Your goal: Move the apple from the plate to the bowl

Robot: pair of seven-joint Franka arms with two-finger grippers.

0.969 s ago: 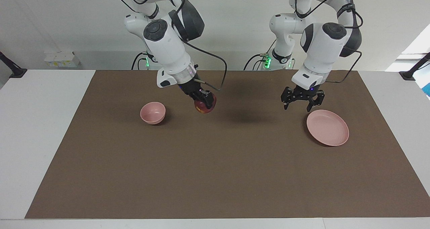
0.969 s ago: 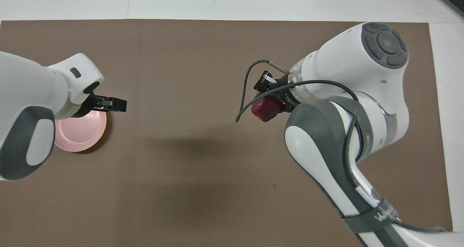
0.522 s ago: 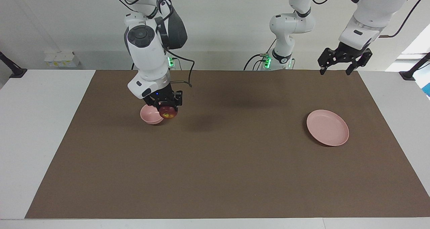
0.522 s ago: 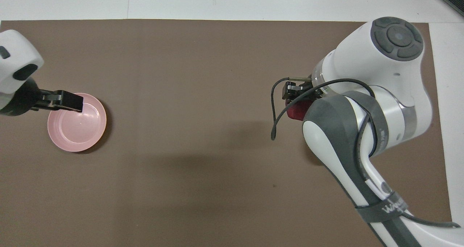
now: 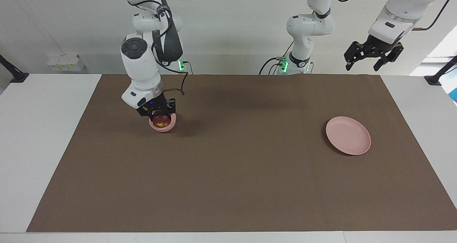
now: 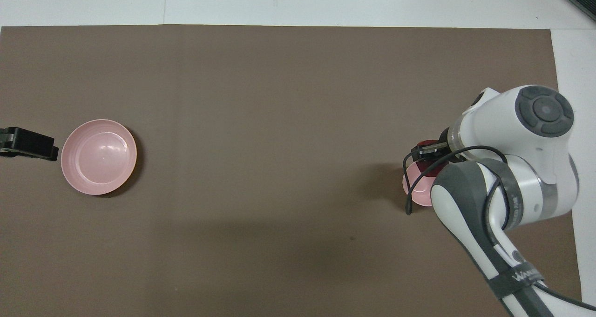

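Observation:
The maroon apple point(image 5: 161, 121) hangs above the small pink bowl point(image 5: 171, 125), toward the right arm's end of the table. My right gripper point(image 5: 159, 116) is still well above the bowl and is shut on the apple. In the overhead view the right gripper point(image 6: 430, 155) and arm cover most of the bowl point(image 6: 416, 193); a bit of the apple point(image 6: 426, 166) shows. The flat pink plate point(image 5: 348, 140) lies empty toward the left arm's end, also in the overhead view point(image 6: 98, 157). My left gripper point(image 5: 373, 59) is open, raised high beside the plate, at the overhead view's edge point(image 6: 28, 143).
A brown mat point(image 5: 228, 171) covers the table's middle, with white table margins point(image 5: 39, 136) at both ends. Small white boxes point(image 5: 66, 62) stand against the wall near the right arm's end. Black clamp posts point(image 5: 441, 73) stand at the table's corners.
My right gripper carried the apple from above the mat's middle toward the bowl and lowered it partway. My left gripper rose from beside the plate and drew back toward the table's end.

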